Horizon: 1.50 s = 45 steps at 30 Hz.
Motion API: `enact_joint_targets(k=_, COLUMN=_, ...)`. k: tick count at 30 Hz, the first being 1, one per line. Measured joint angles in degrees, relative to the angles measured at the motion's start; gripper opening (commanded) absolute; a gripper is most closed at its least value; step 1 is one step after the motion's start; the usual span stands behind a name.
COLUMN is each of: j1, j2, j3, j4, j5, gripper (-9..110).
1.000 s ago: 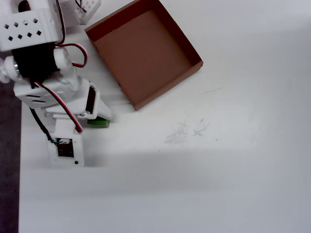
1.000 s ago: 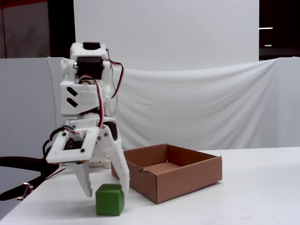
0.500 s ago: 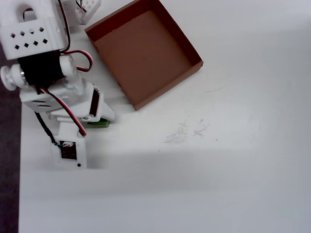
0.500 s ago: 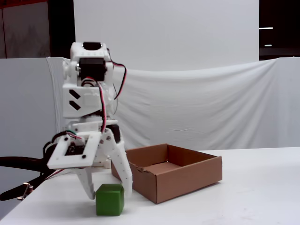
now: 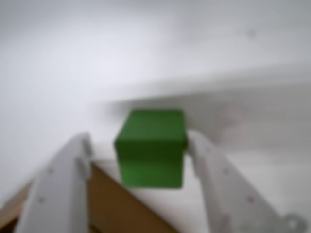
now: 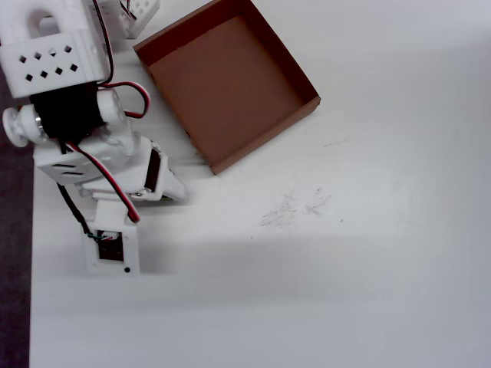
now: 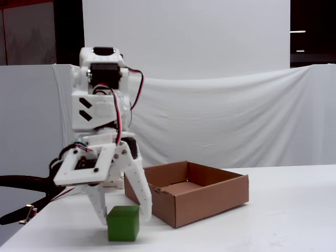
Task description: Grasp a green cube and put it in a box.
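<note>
The green cube [image 5: 151,148] sits on the white table between my white fingers, a little short of their tips. My gripper [image 5: 140,141] is open around it: the right finger [image 5: 206,160] is at the cube's side, and the left finger [image 5: 73,170] stands apart with a gap. In the fixed view the cube [image 7: 123,223] rests on the table under my gripper [image 7: 124,216]. The brown cardboard box [image 7: 210,202] stands just to the right, empty. In the overhead view the box [image 6: 230,77] is at the top and the arm hides the cube. A box corner [image 5: 116,204] shows at the wrist view's bottom.
A white gridded block [image 6: 134,11] stands at the top left, beside the arm's base. The table's left edge [image 6: 31,307] runs close to the arm. A white cloth backdrop [image 7: 236,115] hangs behind the table. Faint scuff marks [image 6: 295,207] lie mid-table.
</note>
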Motion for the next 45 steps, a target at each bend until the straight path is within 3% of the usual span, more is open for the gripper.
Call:
enact_joint_targets(k=36, j1=-0.9, j2=0.2, j3=2.5, j4=-0.9, j5=0.2, gripper=12)
enact_joint_targets(k=45, j1=-0.4, j2=13.3, j3=3.5, j4=4.0, j5=0.2, gripper=12)
